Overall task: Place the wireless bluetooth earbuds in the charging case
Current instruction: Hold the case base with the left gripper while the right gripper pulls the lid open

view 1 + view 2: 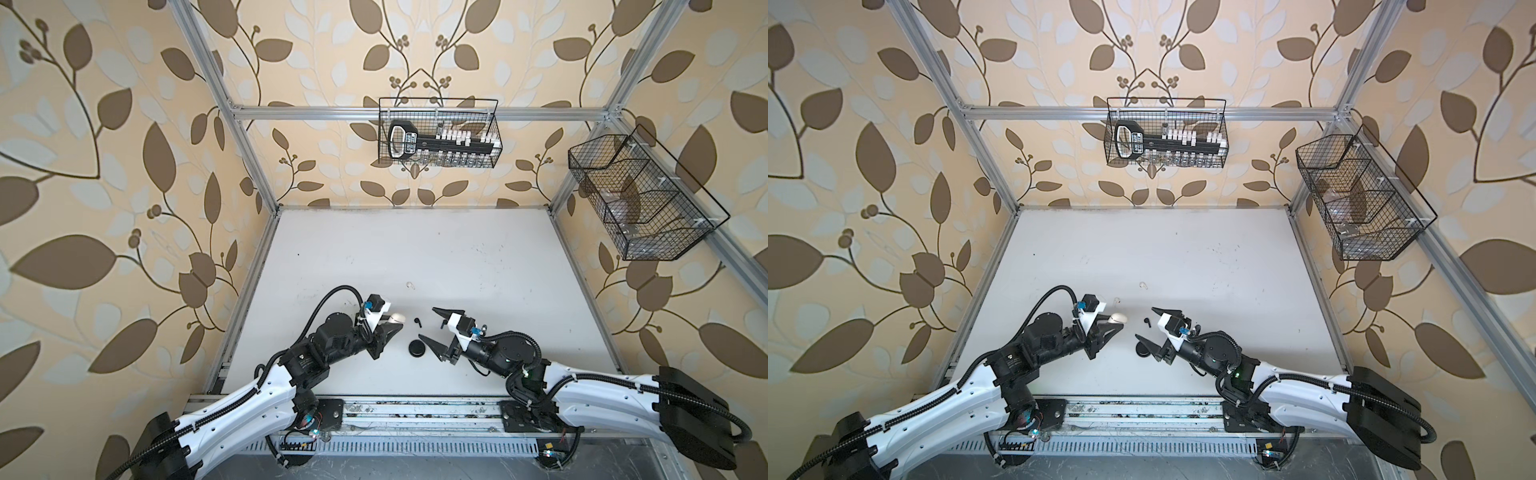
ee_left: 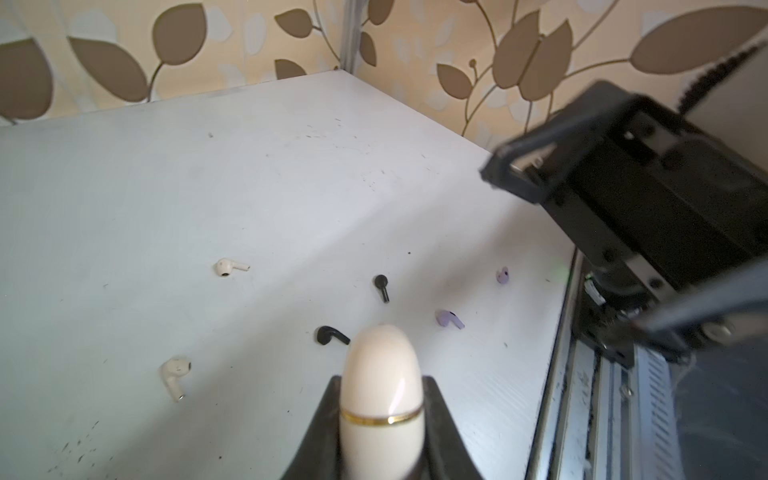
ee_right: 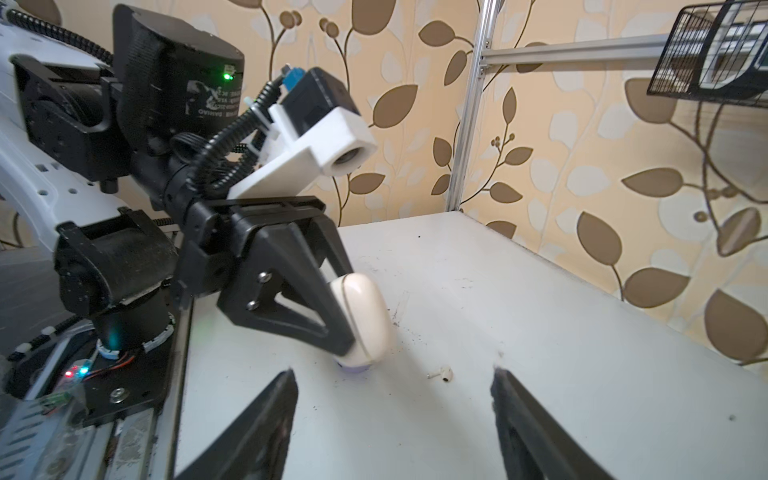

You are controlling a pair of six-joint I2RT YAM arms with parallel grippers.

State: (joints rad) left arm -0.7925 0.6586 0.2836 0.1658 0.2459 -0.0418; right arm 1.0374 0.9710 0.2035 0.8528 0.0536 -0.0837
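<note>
beside left gripper (image 2: 382,379), black earbud (image 2: 331,335), untouched

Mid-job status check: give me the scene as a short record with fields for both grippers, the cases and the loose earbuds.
left gripper: shut on the cream case
cream case: lid closed, gold band showing
right gripper: open, holding nothing
white earbuds: two, loose on the table
black earbuds: two, loose on the table
lavender earbuds: two, loose on the table
black case: on the table beside the right gripper
earbuds seated in a case: none visible
</note>
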